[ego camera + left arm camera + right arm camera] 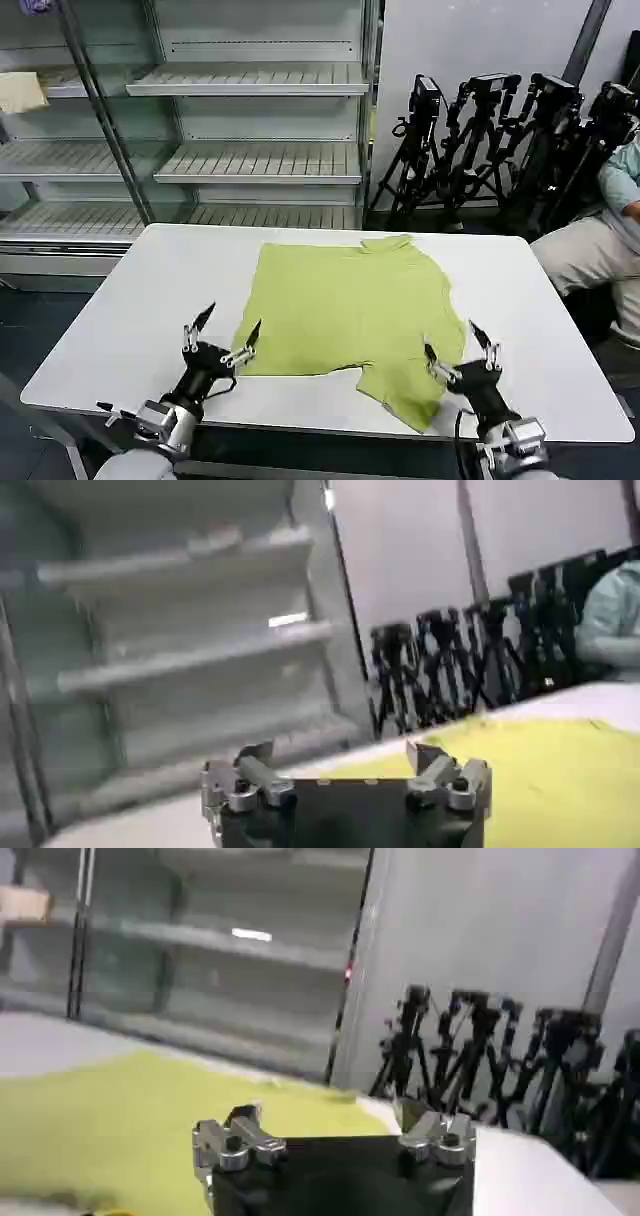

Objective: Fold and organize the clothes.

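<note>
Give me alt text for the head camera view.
A plain lime yellow-green short-sleeved T-shirt lies partly folded on a white table. The left gripper and right gripper, jaws open, sit at its near corners.

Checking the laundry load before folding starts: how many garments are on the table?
1. A lime T-shirt lies spread on the white table, between the open left gripper and open right gripper. Nothing seems hidden under it.

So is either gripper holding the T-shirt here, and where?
Nothing is held. The left gripper and right gripper are both open at the near edge of the lime yellow-green T-shirt.
</note>
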Available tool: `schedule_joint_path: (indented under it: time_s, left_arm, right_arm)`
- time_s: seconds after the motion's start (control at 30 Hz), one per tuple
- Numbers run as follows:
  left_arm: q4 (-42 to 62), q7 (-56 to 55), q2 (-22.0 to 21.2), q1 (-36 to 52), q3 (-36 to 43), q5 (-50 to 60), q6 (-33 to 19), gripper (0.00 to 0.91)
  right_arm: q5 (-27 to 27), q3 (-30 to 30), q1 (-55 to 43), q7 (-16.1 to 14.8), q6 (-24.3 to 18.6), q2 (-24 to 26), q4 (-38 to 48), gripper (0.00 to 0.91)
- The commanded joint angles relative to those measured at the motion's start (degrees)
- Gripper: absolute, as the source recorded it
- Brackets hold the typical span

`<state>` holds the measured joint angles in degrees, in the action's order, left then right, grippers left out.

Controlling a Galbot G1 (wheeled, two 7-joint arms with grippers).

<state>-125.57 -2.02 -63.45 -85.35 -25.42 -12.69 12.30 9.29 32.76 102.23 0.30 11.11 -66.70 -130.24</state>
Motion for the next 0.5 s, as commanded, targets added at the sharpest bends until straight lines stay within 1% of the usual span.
schedule_joint_path:
  time_s: [0.03, 0.1, 0.2, 0.33, 0.5]
  left_arm:
    - [-2.4, -2.8, 2.0, -5.4, -1.5, -12.5, 17.7, 0.907]
    - [-2.7, -2.8, 1.9, -5.3, -2.4, -14.7, 19.3, 0.907]
    - [-2.9, -2.9, 2.0, -5.4, -3.0, -15.4, 20.0, 0.907]
    - [-2.0, -2.8, 1.8, -3.9, -2.7, -16.4, 20.5, 0.907]
    - [0.6, -3.1, 1.3, -0.8, -2.8, -16.2, 20.1, 0.907]
  right_arm:
    - [-0.8, -0.3, 10.8, 0.0, 1.4, 1.7, -2.6, 0.907]
    - [-2.5, -0.7, 11.4, 0.9, 2.4, 0.9, -3.0, 0.907]
    - [-1.2, -0.7, 12.0, 1.4, 3.4, 0.0, -4.4, 0.907]
    - [2.5, -0.5, 9.7, 2.6, 3.9, -0.7, -3.3, 0.907]
    - [3.2, -0.2, 8.4, 2.9, 3.9, -1.0, -3.5, 0.907]
